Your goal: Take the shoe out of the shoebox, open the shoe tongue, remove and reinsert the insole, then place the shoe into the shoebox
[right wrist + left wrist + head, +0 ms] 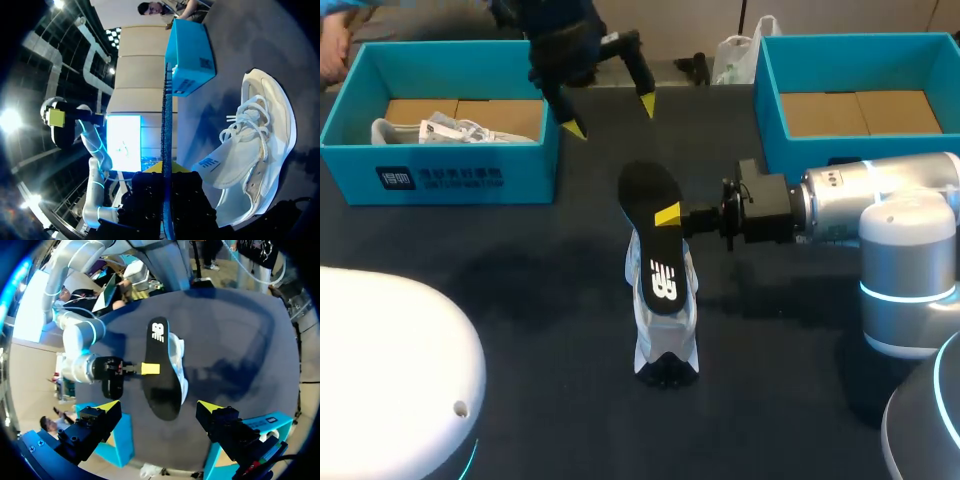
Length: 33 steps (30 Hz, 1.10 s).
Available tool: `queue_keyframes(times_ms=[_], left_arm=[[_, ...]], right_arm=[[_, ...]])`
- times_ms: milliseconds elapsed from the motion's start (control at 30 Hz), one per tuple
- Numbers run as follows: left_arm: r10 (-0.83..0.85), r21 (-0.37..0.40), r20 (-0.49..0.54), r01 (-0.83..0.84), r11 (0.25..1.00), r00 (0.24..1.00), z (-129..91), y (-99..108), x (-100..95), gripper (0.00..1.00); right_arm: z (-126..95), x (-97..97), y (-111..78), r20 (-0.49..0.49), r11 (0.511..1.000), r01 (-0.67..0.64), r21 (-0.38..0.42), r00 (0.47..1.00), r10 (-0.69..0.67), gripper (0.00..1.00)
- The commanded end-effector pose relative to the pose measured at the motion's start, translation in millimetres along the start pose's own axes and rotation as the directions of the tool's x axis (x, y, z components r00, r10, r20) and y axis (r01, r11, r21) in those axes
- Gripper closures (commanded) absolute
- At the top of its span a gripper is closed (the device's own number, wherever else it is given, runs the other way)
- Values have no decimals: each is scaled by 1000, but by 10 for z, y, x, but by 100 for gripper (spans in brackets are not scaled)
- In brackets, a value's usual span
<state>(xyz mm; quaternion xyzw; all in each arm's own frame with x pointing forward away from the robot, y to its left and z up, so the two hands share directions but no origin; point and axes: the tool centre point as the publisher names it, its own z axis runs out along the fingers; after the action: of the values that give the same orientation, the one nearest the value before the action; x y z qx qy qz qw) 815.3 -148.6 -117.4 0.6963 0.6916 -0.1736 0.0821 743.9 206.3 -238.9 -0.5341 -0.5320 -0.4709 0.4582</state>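
R gripper [667, 216] jaws clamped on black insole [647, 190], held over shoe [665, 335]. L gripper [612, 117] jaws wide apart, holding nothing, well apart from shoe.

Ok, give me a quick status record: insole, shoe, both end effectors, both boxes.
insole: out of the shoe, held over it
shoe: on the table between the boxes, tongue folded out
right end effector: shut on the insole's edge
left end effector: open, holding nothing, above the table by the left shoebox
left shoebox: another white shoe inside
right shoebox: cardboard floor showing
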Motion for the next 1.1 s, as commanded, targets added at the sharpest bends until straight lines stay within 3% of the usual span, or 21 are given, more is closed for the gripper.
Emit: queue_keyframes(times_ms=[33, 500, 633, 867, 1100], left_arm=[[-5, 37, -229, 14, 999, 973, 80, 111, -102, 0], [86, 24, -272, -83, 996, 958, 245, -11, -398, 0], [95, -26, -249, -105, 994, 964, 276, 4, -376, 0], [50, -74, 87, -44, 996, 995, 152, 1, 72, 0], [0, -105, 405, 46, 993, 914, 74, -44, 435, 0]], right_arm=[[22, 3, -3, 3, 1000, -1, -2, 1000, 1, 100], [22, 3, -3, 3, 1000, -1, -2, 1000, 1, 100], [22, 3, -3, 3, 1000, -1, -2, 1000, 1, 100], [22, 3, -3, 3, 1000, -1, -2, 1000, 1, 100], [22, 3, -3, 3, 1000, -1, -2, 1000, 1, 100]])
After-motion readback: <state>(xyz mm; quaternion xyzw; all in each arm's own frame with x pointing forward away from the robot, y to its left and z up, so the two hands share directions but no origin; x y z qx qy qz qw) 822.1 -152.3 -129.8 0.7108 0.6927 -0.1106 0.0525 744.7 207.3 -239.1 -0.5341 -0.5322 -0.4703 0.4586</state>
